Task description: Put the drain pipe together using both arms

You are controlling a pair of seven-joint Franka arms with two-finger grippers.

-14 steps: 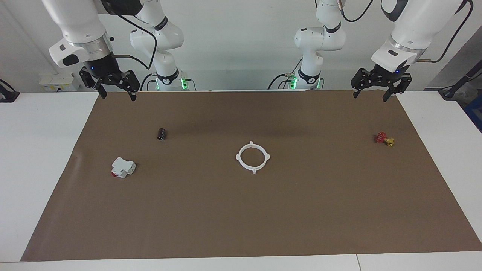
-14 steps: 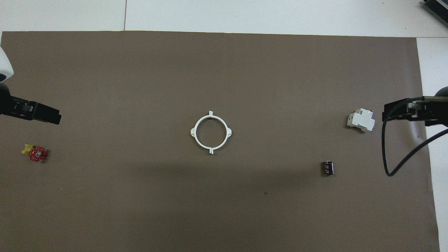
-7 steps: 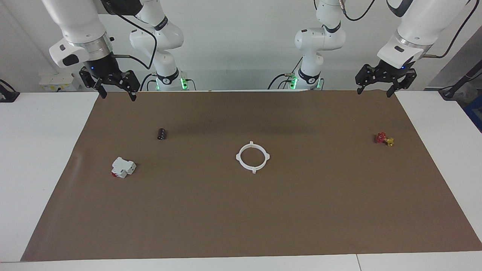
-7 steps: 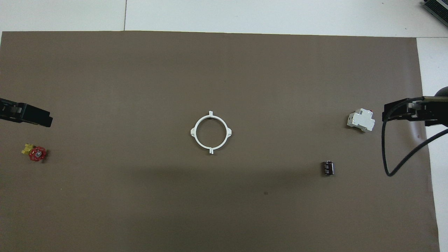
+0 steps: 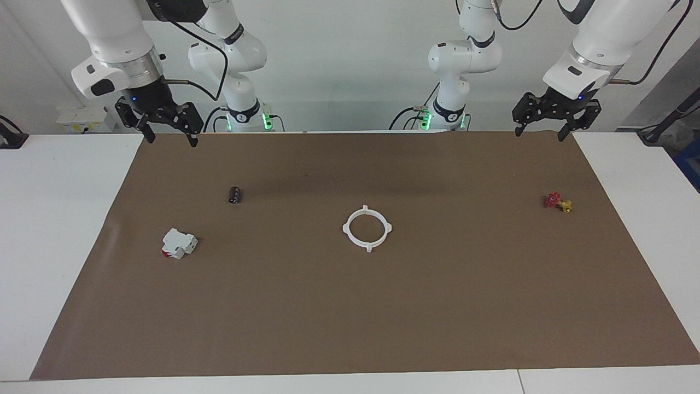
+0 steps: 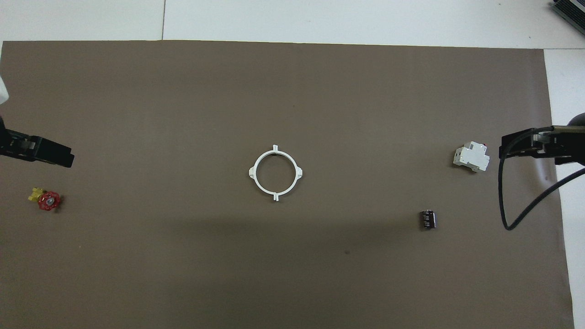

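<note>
Mid-mat, closed white drain pipe (image 5: 367, 228) ring, left end effector (image 5: 538, 133) and right end effector (image 5: 168, 138) both open, empty, no legible writing

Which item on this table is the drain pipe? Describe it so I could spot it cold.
Start from the brown mat that covers the table and look to its middle. There the drain pipe lies flat, well apart from everything else. It is a thin white open ring with four small tabs, unlike the boxy white block with a red end, the small dark cylinder or the red-and-yellow valve.

Bright, even light; perhaps soft shadows.
</note>
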